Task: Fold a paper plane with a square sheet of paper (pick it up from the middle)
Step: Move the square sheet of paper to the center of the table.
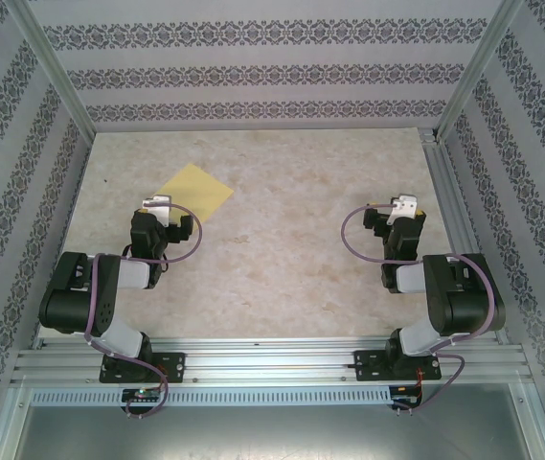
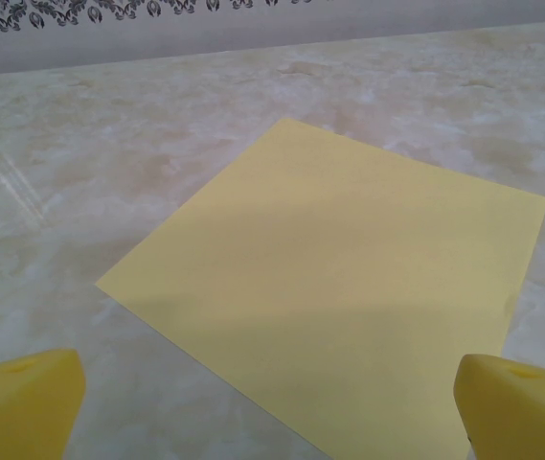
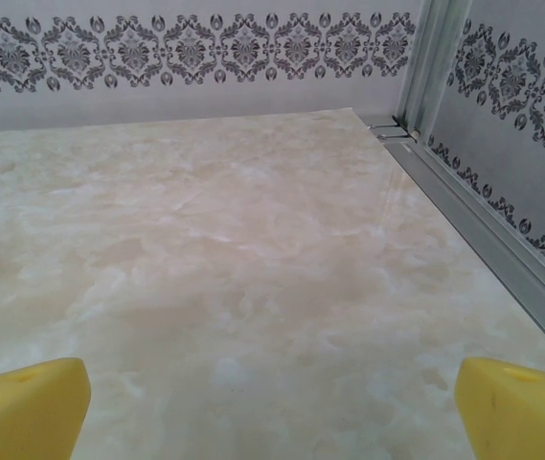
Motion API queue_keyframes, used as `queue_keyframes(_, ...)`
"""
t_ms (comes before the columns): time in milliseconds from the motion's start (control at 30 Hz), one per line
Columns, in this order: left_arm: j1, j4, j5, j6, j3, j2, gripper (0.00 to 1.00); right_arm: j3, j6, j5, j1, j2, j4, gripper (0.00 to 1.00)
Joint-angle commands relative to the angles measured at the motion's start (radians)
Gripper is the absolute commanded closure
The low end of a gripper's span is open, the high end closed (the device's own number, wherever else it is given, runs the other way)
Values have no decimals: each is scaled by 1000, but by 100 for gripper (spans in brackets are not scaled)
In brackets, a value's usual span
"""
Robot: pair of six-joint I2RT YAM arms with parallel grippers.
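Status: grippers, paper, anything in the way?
Left gripper open, at near edge of the square sheet of paper. Right gripper open over bare table. Sheet flat, unfolded. Nothing blocking it.

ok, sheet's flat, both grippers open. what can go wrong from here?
1. The square sheet of paper lies flat on the smooth table; a pinch at its middle may slide or crumple it.
2. It sits skewed before the left gripper, with the right gripper far across the table, so folds may come out misaligned.

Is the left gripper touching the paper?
No. Left wrist view: open left gripper flanks the paper at its near corner; it hovers above the sheet.
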Motion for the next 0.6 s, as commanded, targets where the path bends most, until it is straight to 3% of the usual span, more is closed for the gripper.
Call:
queue_keyframes(0,12,-58,-2,4,43,-55,0,-11,-16,-99,-2,-29,72,2)
queue_keyframes(133,15,-288,-52,-39,108,-191,0,-4,-8,-89,-2,-152,-54,2)
queue_keyframes(267,19,-618,-88,-213,267,-265,0,185,88,-96,-1,-324,-599,2)
queue_keyframes(333,21,-817,-94,-340,387,-230,0,271,165,-170,-2,-366,-807,2)
queue_keyframes(400,21,-936,72,-359,497,-146,0,349,210,-345,2,-366,-946,2)
queue_keyframes(500,12,-999,334,-384,625,17,0,451,301,-482,40,-317,-1083,2)
queue_keyframes(567,-11,-1074,394,-386,714,115,0,485,321,-539,80,-281,-1120,2)
